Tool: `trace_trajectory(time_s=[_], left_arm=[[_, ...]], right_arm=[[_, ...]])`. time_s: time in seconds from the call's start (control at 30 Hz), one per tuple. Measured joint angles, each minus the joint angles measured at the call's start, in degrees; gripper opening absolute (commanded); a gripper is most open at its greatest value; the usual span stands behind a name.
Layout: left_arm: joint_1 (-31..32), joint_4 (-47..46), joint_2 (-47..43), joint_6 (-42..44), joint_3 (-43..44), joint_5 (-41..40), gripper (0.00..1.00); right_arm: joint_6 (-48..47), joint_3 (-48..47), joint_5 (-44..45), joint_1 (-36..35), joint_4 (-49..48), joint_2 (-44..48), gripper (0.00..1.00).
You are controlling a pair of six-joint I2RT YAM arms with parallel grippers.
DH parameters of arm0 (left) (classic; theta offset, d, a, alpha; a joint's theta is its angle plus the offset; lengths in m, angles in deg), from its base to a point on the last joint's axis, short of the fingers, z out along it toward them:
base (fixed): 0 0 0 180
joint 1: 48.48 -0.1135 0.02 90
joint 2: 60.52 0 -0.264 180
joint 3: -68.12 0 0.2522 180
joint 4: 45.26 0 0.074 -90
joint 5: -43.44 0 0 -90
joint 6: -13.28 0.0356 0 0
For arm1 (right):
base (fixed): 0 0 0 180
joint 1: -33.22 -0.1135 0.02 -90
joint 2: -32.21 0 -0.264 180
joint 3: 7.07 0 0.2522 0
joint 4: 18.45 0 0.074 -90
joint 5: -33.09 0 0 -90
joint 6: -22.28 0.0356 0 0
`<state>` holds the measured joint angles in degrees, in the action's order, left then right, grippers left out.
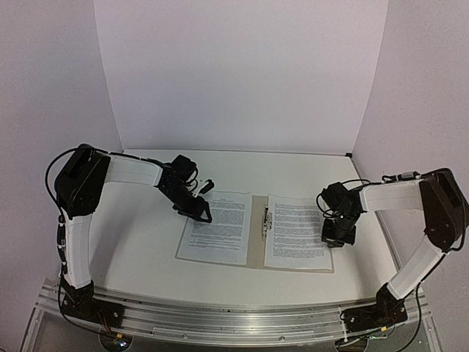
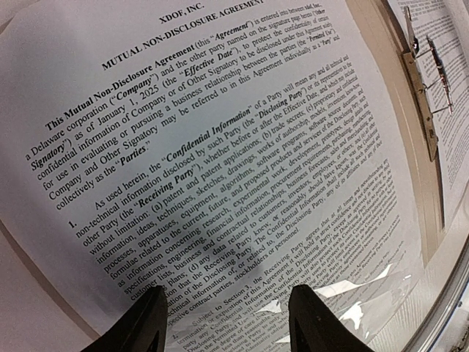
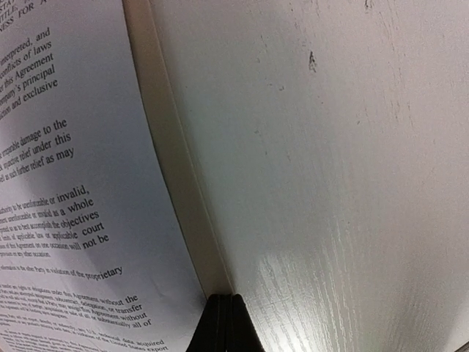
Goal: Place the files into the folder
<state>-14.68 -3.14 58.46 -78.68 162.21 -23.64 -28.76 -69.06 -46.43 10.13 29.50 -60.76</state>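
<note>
The beige folder [image 1: 256,246] lies open and flat on the table, with its metal clip [image 1: 265,218] at the spine. One printed sheet [image 1: 218,233] lies over the left cover and the other sheet [image 1: 297,233] lies on the right cover. My left gripper [image 1: 203,213] is open just above the left part of the left sheet, about midway down; in the left wrist view its jaws [image 2: 229,323] straddle the text of that sheet [image 2: 220,147], with the clip [image 2: 429,73] at the upper right. My right gripper [image 1: 338,233] is shut, its tips [image 3: 223,323] at the folder's right edge [image 3: 172,169] beside the right sheet [image 3: 66,183].
The white wood-grain table [image 3: 330,183] stretches right of the folder. White walls [image 1: 234,73] enclose the back and sides. An aluminium rail [image 1: 220,315] with the arm bases runs along the near edge.
</note>
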Motion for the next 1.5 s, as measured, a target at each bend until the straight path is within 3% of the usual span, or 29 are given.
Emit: trace_trajectory(time_s=[0.4, 0.67, 0.9, 1.13, 1.33, 1.5], left_arm=[[0.0, 0.0, 0.0, 0.0, 0.0, 0.0, 0.57], [0.0, 0.9, -0.1, 0.6, 0.3, 0.0, 0.57], [0.0, 7.4, -0.3, 4.6, 4.1, 0.1, 0.56], [0.0, 7.7, -1.1, 8.3, 13.3, 5.0, 0.56], [1.2, 2.9, 5.1, 3.0, 23.7, 10.1, 0.56], [2.0, 0.6, 10.7, -0.4, 25.4, 11.9, 0.56]], right_arm=[[-1.4, -2.5, 3.2, -0.1, 3.3, 0.7, 0.0], [-4.3, -10.8, 4.1, -0.1, 5.1, 0.7, 0.15], [-7.3, -17.6, -4.3, -2.4, 0.5, 0.7, 0.22], [-4.2, -15.6, -18.7, -4.6, -12.1, -0.4, 0.1], [-1.2, -16.4, -26.7, -7.0, -22.0, -7.8, 0.01], [-0.7, -19.4, -28.5, -10.0, -24.5, -15.8, 0.0]])
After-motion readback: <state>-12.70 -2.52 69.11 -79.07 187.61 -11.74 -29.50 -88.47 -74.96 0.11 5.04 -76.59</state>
